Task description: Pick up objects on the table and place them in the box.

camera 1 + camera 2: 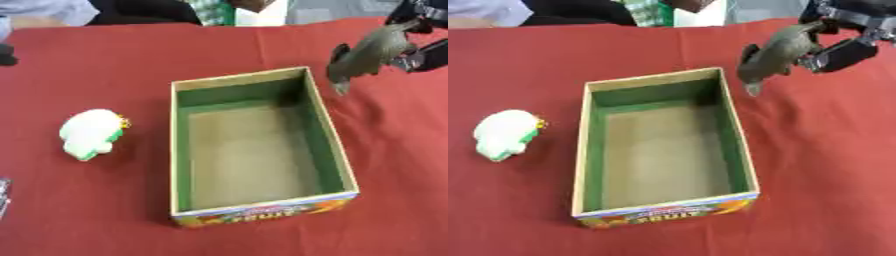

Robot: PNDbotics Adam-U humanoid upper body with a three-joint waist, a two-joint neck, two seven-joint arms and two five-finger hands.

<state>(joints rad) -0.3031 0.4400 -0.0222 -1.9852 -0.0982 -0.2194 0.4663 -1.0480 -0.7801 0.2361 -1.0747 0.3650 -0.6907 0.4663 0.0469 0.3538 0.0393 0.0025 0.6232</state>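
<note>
An open cardboard box (335, 145) with green inner walls stands in the middle of the red table, nothing inside it. At the upper right my right hand (846, 35) is shut on a grey-green toy fish (773, 55), which hangs nose-down in the air just beyond the box's far right corner. A white plush toy (90, 132) with green and yellow bits lies on the cloth left of the box. My left hand shows only as a small dark-and-silver sliver (3, 192) at the lower left edge.
The red tablecloth (96, 65) covers the whole table. People sit along the far edge, touching nothing. A dark object (7, 55) rests at the upper left edge.
</note>
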